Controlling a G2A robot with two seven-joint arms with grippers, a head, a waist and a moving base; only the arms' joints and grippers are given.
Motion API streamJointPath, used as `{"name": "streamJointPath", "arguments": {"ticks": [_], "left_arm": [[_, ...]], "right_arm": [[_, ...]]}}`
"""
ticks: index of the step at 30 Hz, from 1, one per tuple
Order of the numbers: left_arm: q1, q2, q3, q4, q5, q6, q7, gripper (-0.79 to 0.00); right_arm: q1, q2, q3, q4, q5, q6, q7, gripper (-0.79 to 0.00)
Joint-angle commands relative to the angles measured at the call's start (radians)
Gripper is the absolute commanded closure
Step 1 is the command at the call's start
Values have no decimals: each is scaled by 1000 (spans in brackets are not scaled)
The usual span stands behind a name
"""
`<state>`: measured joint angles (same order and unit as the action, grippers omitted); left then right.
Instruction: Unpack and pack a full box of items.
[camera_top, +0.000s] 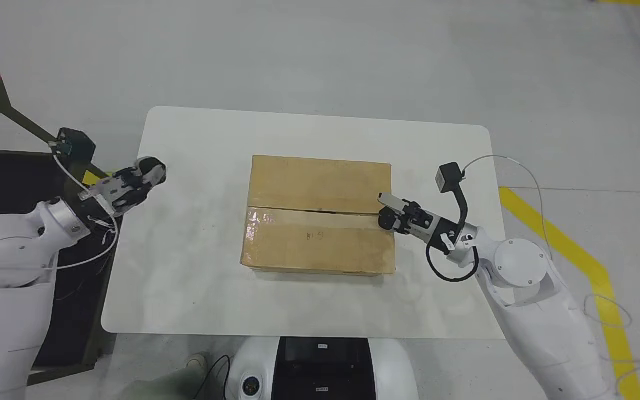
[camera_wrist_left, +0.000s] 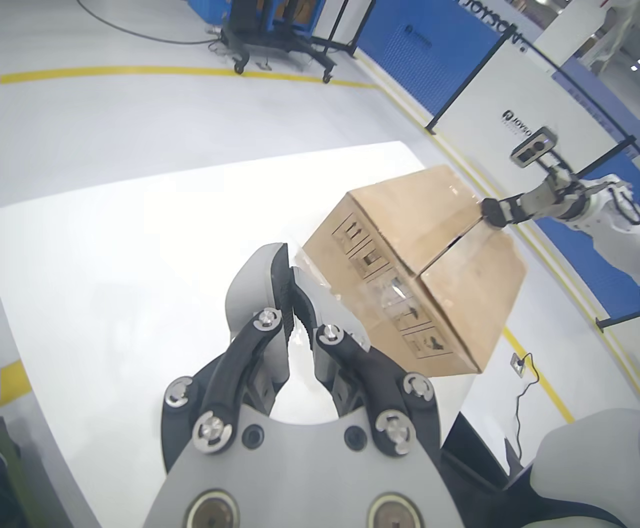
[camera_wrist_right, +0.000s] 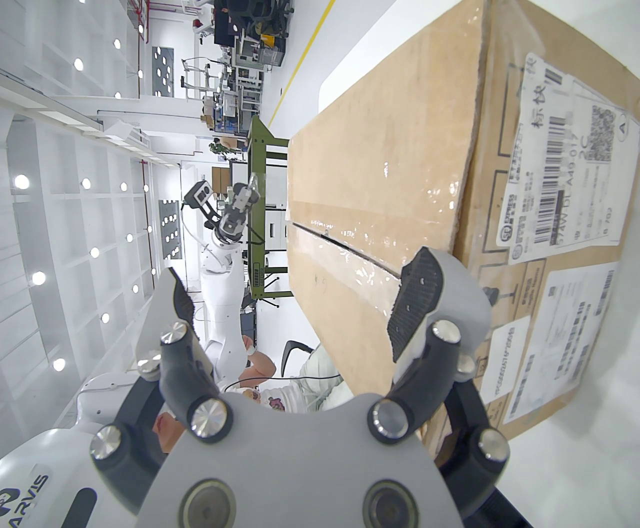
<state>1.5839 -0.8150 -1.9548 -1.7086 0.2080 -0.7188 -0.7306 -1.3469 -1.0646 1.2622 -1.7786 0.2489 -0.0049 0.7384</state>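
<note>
Filling most of the top view is a white bench (camera_top: 200, 280) with rounded corners. A closed cardboard box (camera_top: 315, 185) sits flat on it at about the middle, well clear of all four edges, its long sides parallel to the bench's near and far edges. The two top flaps meet in a seam (camera_top: 320, 210) that runs lengthwise from the end facing the bench's left edge to the end facing the right edge. Glossy clear tape (camera_wrist_right: 350, 250) lies along that seam.

The end of the box facing the right edge carries white shipping labels (camera_wrist_right: 560, 190), and the end facing the left edge shows printed handling symbols (camera_wrist_left: 390, 295).

The right claw (camera_wrist_right: 295, 300) is at the box's right-hand end, level with the top and in line with the seam. Its fingers are spread wide. One ribbed pad (camera_wrist_right: 415, 300) is right at the upper edge of the box where the seam ends, and the other finger stands out in the air away from the cardboard.

The left claw (camera_wrist_left: 292, 280) hangs over the bench's left edge, toward the far left corner and well apart from the box. Its fingers are pressed together on what looks like a strip of clear film (camera_wrist_left: 325, 287), though the material is hard to make out against the box behind it.
</note>
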Motion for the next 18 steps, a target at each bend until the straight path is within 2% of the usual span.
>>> {"name": "streamJointPath", "arguments": {"ticks": [1,10,18], "left_arm": [[-2,1,-1,-15,-46,5,-2,0],[-27,-1,21,-92,-192,23,42,0],[-30,-7,59,-188,-226,78,86,0]], "right_arm": [[0,0,0,0,0,0,0,-785],[0,0,0,0,0,0,0,-785],[0,0,0,0,0,0,0,-785]]}}
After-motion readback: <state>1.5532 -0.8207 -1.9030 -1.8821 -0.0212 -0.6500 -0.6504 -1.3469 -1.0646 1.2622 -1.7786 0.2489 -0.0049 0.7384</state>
